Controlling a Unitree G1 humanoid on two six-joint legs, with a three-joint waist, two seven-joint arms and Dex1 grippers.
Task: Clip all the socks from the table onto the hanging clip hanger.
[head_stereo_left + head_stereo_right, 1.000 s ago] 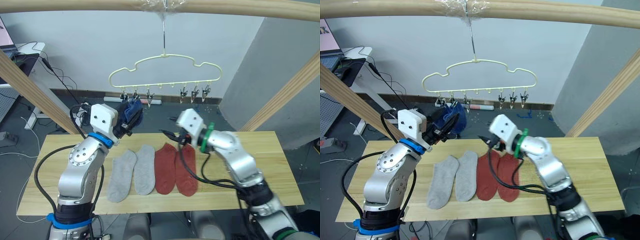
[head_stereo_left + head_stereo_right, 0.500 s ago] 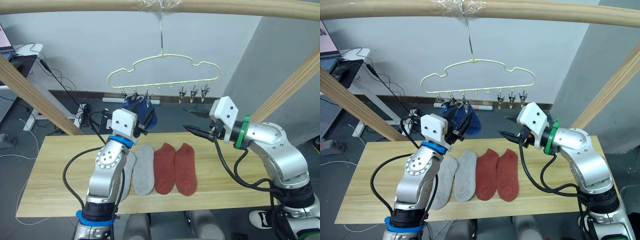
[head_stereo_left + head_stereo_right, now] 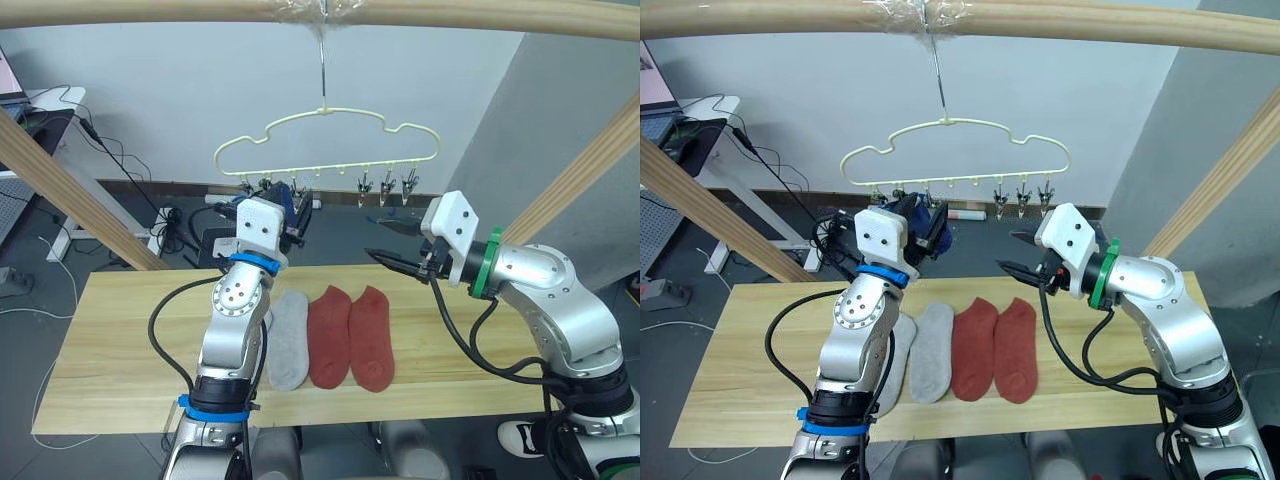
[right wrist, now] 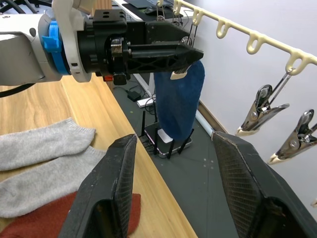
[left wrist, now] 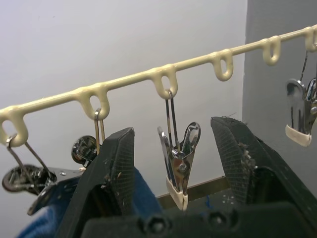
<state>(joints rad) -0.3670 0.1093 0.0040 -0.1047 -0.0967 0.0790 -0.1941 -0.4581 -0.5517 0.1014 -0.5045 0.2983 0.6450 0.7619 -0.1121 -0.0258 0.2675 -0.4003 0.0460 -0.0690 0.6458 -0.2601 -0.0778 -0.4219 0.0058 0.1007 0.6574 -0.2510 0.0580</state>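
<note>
The pale yellow clip hanger [image 3: 325,112] hangs from a wooden rail, with grey clips under it. My left gripper [image 3: 294,214] is raised to the left clips and open, with one clip [image 5: 178,168] between its fingers and untouched. A blue sock [image 4: 179,99] hangs just under that gripper's tips; I cannot tell which clip holds it. On the table [image 3: 120,340] lie a light grey sock [image 3: 288,340] and two rust red socks [image 3: 330,335] [image 3: 372,335]; a second grey sock is mostly hidden behind my left arm. My right gripper [image 3: 380,242] hovers open above the table's far edge, right of the blue sock.
The thick wooden rail [image 3: 150,10] crosses overhead. Slanted wooden beams [image 3: 70,190] [image 3: 590,170] stand at both sides. Three bare clips [image 3: 385,185] hang at the hanger's right end. Cables and a power strip lie on the floor behind the table.
My left gripper has moved level across to the hanger's left clips, and the blue sock went with it. My right gripper lifted off the red socks, then stayed put.
</note>
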